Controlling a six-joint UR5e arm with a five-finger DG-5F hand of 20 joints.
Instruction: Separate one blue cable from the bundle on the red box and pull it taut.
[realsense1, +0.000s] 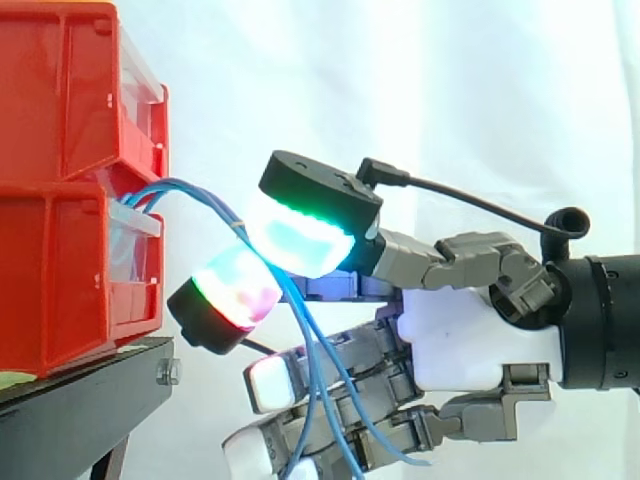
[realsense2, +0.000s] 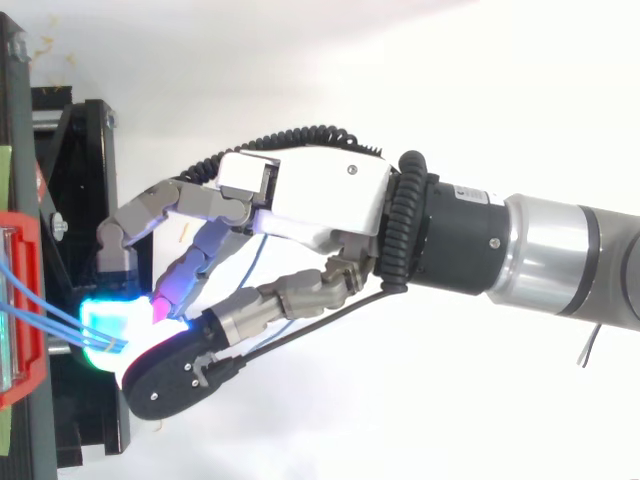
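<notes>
At the left of the side view, two red bins (realsense1: 60, 200) are stacked one on the other on a black stand (realsense1: 80, 400) with one bolt in its end face. The top view shows this stack as a narrow red edge (realsense2: 25, 300), with the stand's dark frame (realsense2: 90, 200) running behind it.

The blue cables (realsense1: 190, 185) leave the front of the lower bin. At least three strands can be counted there, though the exact number is hard to tell. From the side they arch up and over. From above they run as nearly straight lines (realsense2: 55, 312) from the bin to the glowing fingertips (realsense2: 100, 322).

The hand (realsense1: 470, 340) is closed on the cables. Two pads (realsense1: 300, 240) face each other, the upper glowing green and white, the lower red and magenta, and the strands pass between them. How many strands are actually nipped cannot be told.

The side view shows the loose lengths dropping below the pinch. They cross in front of the other fingers, which are curled with white tips and hold nothing.

From above, the white back of the hand (realsense2: 320, 195) lies further right, followed by the black wrist and the silver arm (realsense2: 560, 250) reaching the right edge.
</notes>
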